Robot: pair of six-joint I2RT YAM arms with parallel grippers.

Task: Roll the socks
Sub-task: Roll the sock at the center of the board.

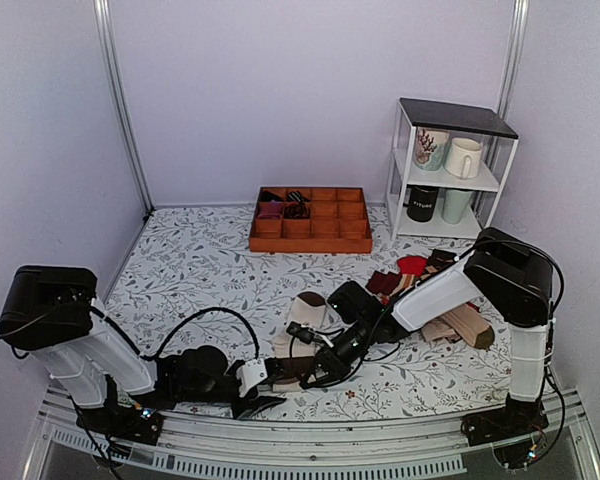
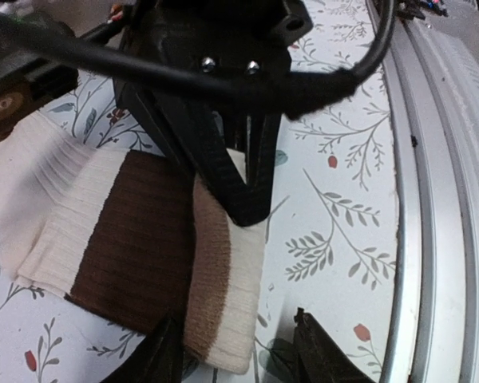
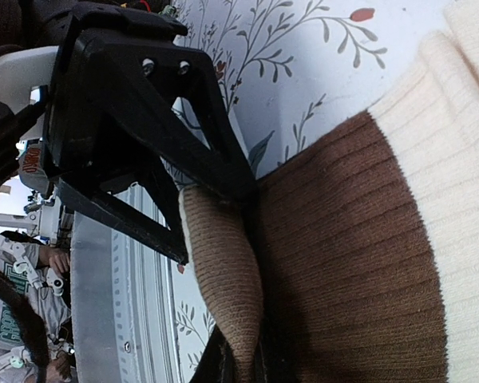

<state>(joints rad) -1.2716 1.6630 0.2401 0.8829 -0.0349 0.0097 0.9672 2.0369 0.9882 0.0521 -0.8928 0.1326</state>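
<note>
Cream-white ribbing, a wide dark brown band and a tan cuff: the socks (image 2: 136, 239) lay flat on the floral table (image 2: 335, 175), near its front edge between my two arms. My right gripper (image 2: 245, 206) pinched the tan cuff, jaws pressed together on a raised fold of it. My left gripper (image 2: 239, 355) sat just beside, jaws spread, the cuff's end corner between them. Other socks (image 1: 420, 275) were heaped well apart to the right.
</note>
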